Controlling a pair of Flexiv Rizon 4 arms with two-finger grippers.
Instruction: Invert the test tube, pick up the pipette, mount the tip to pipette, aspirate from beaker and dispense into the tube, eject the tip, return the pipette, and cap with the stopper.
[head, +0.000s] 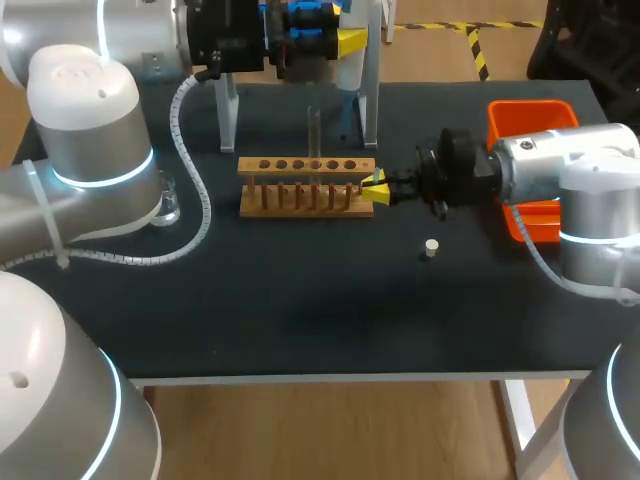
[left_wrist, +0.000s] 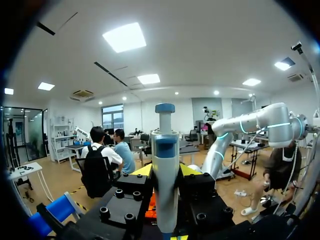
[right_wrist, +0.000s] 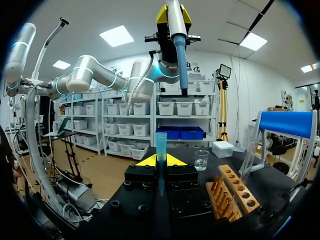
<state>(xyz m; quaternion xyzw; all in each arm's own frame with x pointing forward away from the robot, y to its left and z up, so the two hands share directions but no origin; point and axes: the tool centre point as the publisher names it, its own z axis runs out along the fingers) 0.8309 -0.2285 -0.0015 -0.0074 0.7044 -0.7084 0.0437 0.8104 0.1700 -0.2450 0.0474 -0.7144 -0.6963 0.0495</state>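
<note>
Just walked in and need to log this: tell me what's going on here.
The left gripper holds the pipette raised above the back of the table. The right gripper, beside the wooden rack, grips a blue pipette tip, not yet mounted. The test tube stands in the rack; the stopper lies loose on the table.

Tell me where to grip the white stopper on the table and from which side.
Grip the stopper across its round sides, straight down from above. It looks like a short plug on the bare table, clear of the wooden rack, so there should be room either side. The right gripper is nearest, but is shut on a blue tip.
</note>
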